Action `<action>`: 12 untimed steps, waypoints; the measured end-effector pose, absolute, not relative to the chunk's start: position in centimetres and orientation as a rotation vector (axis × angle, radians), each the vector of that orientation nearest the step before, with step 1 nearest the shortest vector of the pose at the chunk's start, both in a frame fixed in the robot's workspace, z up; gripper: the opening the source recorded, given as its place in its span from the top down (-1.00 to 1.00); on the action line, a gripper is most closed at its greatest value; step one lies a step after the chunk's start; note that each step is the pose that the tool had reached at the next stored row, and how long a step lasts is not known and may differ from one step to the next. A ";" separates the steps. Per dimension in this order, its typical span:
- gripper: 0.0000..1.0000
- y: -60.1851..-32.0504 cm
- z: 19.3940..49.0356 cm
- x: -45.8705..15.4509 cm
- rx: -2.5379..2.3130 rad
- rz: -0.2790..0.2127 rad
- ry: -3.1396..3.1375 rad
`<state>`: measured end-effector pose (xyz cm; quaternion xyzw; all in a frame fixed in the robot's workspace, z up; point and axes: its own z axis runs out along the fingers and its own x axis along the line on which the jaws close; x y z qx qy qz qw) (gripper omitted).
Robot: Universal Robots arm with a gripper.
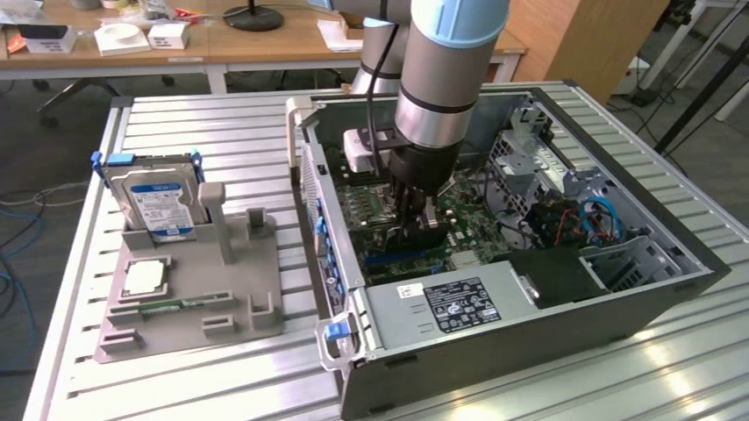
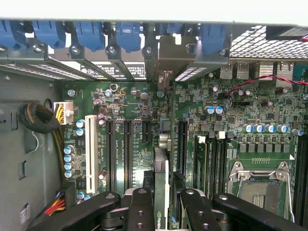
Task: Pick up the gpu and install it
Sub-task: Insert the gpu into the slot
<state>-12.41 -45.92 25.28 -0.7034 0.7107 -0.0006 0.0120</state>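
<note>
One gripper (image 2: pixel 161 204) is all the arm carries, and its two black fingers (image 2: pixel 140 207) are clamped on the gpu (image 2: pixel 161 178), which hangs edge-down between them with its thin green board running away from the wrist toward the back wall of the case. In the exterior view the gripper (image 1: pixel 418 219) is deep inside the open computer case (image 1: pixel 655 303), low over the motherboard (image 1: pixel 474 206).

From the wrist view the card's far end, the silver bracket (image 2: pixel 165 79), stands up against the row of blue slot clips (image 2: pixel 127 36) at the rear of the case, and the board's lower edge lies along the line of the long black expansion slots (image 2: pixel 127 147). I cannot tell whether the edge connector is already in a slot or just above one; the card itself hides that.

So the pick-up is done and the installing is the step in hand, I would say at the seating stage. What it calls for, as I judge it, is a straight press downward with the card kept upright and square to the slot, bracket lined up with its opening.

Off to the exterior view's left, the grey holder (image 1: pixel 193 303) on the table carries the hard drive (image 1: pixel 158 202).
</note>
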 end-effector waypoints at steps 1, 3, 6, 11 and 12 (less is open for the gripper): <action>0.48 -45.9 25.3 -12.4 -2.193 -0.002 2.216; 0.48 -45.9 25.2 -12.4 -2.193 -0.002 2.216; 0.48 -45.9 25.2 -12.4 -2.193 -0.002 2.216; 0.48 -45.9 25.2 -12.4 -2.193 -0.002 2.216; 0.48 -45.9 25.2 -12.4 -2.193 -0.002 2.216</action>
